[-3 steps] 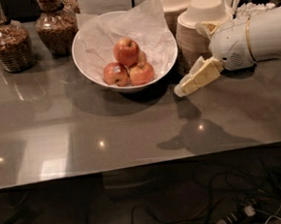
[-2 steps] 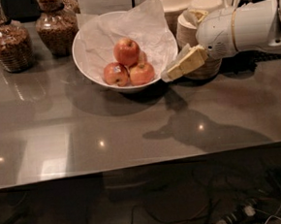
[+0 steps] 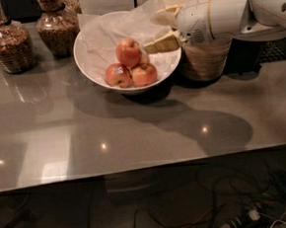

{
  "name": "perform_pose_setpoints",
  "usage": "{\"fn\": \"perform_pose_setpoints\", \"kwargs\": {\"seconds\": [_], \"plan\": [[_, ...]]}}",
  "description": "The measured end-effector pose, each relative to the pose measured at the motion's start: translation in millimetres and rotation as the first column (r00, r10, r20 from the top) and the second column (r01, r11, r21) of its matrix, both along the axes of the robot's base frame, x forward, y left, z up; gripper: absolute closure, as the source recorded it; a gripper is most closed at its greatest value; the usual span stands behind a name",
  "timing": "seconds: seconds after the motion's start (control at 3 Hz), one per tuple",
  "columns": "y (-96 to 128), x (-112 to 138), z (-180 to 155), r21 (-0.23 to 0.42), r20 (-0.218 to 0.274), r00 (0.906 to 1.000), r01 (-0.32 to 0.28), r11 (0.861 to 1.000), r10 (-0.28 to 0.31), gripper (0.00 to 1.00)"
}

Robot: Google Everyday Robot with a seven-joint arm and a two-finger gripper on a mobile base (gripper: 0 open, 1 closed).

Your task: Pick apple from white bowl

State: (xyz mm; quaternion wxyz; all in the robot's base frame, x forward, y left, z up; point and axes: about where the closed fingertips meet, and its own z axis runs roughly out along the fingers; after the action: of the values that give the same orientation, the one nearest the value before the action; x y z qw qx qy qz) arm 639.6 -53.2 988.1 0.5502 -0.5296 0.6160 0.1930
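The white bowl (image 3: 91,70), wide and lined with crumpled white paper, stands at the back middle of the grey table (image 3: 135,136). Four red-yellow apples lie in it: one on top (image 3: 128,52), one at the lower left (image 3: 117,75), one at the lower right (image 3: 144,75), one partly hidden behind the top one. My gripper (image 3: 157,31) reaches in from the right on a white arm (image 3: 224,13). It hovers over the bowl's right rim, just right of the top apple, not touching it. Its two cream fingers (image 3: 161,44) stand apart, open and empty.
Two glass jars of brown granola stand at the back left (image 3: 6,45) (image 3: 57,28). A stack of beige disposable bowls (image 3: 205,59) sits right of the white bowl, under my arm. The table's front edge runs across the lower frame, with cables (image 3: 240,217) on the floor below.
My gripper has moved up and to the left, from beside the bowl's right side to over its right rim, closer to the top apple. The apples have not moved.
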Motion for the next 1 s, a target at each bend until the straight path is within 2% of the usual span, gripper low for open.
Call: {"fn": "perform_pose_setpoints", "kwargs": {"seconds": [0.33, 0.67, 1.0], "plan": [[24.6, 16.2, -4.3, -0.025, -0.01, 0.9989, -0.046, 0.999, 0.046, 0.44], [42.4, 33.3, -16.9, -0.056, -0.042, 0.9963, -0.077, 0.995, 0.075, 0.35], [53.6, 46.3, -31.2, -0.083, -0.077, 0.9931, -0.094, 0.992, 0.088, 0.32]]}}
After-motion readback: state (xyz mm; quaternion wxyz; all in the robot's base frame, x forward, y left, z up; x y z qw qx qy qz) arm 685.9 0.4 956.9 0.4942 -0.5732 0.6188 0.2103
